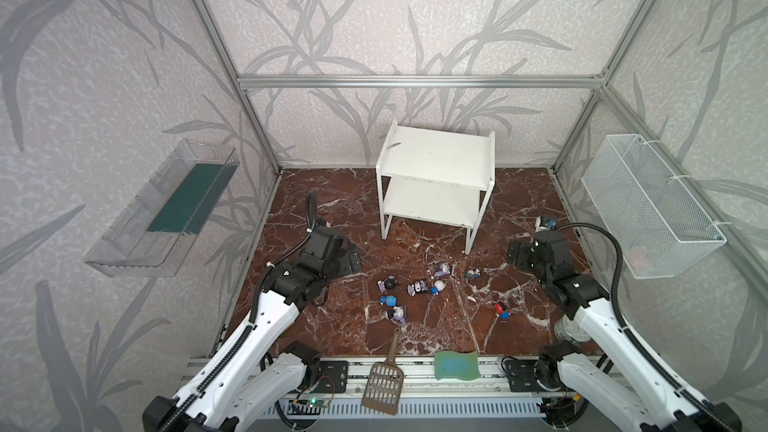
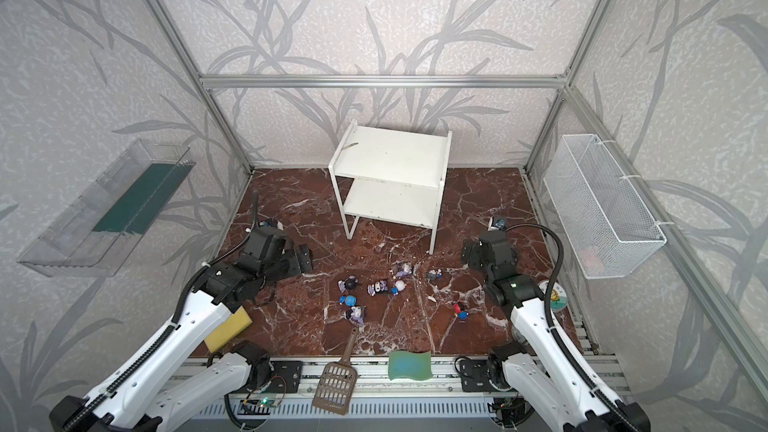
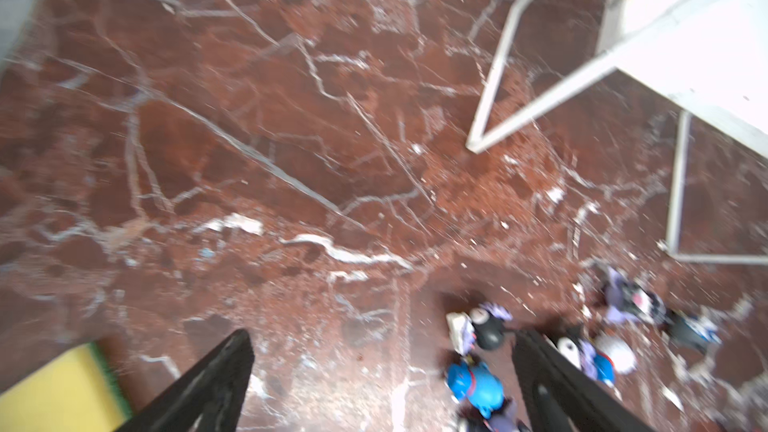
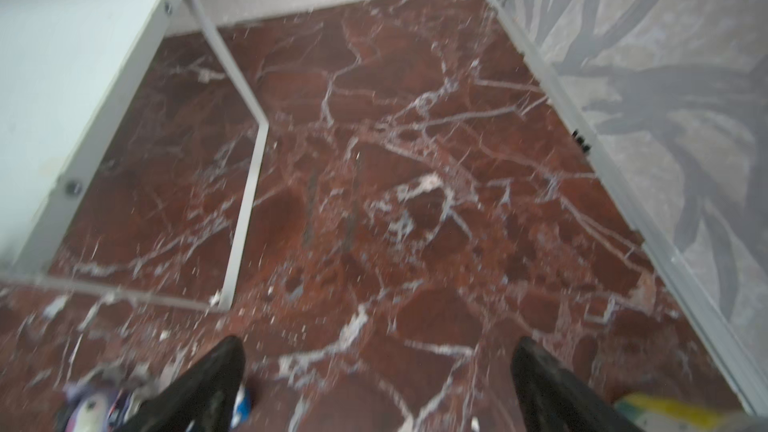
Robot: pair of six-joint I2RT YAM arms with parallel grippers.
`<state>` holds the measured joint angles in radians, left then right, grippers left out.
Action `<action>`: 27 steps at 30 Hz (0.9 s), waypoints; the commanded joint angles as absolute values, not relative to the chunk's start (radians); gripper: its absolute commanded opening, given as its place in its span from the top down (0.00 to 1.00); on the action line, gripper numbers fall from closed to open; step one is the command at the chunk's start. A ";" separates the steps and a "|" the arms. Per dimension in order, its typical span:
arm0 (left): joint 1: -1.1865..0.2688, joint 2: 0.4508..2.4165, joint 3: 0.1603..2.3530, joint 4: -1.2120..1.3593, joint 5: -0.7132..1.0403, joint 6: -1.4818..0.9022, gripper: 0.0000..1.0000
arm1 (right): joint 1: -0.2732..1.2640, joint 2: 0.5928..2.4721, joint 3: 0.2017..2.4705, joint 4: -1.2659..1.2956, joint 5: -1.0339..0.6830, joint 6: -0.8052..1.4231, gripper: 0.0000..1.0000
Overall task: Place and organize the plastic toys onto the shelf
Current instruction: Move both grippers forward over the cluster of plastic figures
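Note:
Several plastic toys lie scattered on the red marble floor in front of the shelf [image 1: 436, 151] [image 2: 395, 151], whose two white boards are bare. Among them are a black-and-purple one [image 1: 390, 283], a blue-headed one [image 1: 388, 299] [image 3: 478, 384], a white-headed one [image 1: 437, 285] and a red-and-blue one [image 1: 503, 310] off to the right. My left gripper [image 1: 352, 256] [image 3: 382, 338] hovers open left of the cluster, holding nothing. My right gripper [image 1: 515, 253] [image 4: 378, 342] is open and holds nothing, right of the shelf's front leg.
A brown slotted scoop [image 1: 384, 384] and a green wavy sponge [image 1: 457, 364] lie at the front edge. A yellow sponge [image 2: 227, 328] sits under the left arm. A clear tray [image 1: 166, 209] hangs on the left wall, a wire basket [image 1: 652, 205] on the right.

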<state>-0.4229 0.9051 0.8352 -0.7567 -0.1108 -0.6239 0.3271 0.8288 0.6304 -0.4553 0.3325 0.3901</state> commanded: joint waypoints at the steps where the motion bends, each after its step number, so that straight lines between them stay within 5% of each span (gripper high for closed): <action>1: -0.428 0.903 0.813 -0.785 -0.001 -0.628 0.01 | 0.484 0.799 0.674 -0.769 0.339 0.527 0.01; 7: -0.431 0.882 0.792 -0.779 0.037 -0.600 0.01 | 0.876 0.794 0.630 -0.767 0.336 0.674 0.01; 13: -0.431 0.896 0.794 -0.763 0.066 -0.578 0.01 | 1.188 1.002 0.631 -0.546 0.306 0.674 0.01; 20: -0.431 0.888 0.775 -0.697 0.072 -0.565 0.01 | 1.249 1.315 0.789 -0.445 0.207 0.594 0.04; 27: -0.431 0.902 0.793 -0.684 0.064 -0.537 0.01 | 1.231 1.431 0.860 -0.468 0.277 0.686 0.06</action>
<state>-0.4274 0.9001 0.7853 -0.7013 0.0658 -0.5571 1.2415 1.4082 0.8280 -0.4488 0.2363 0.6346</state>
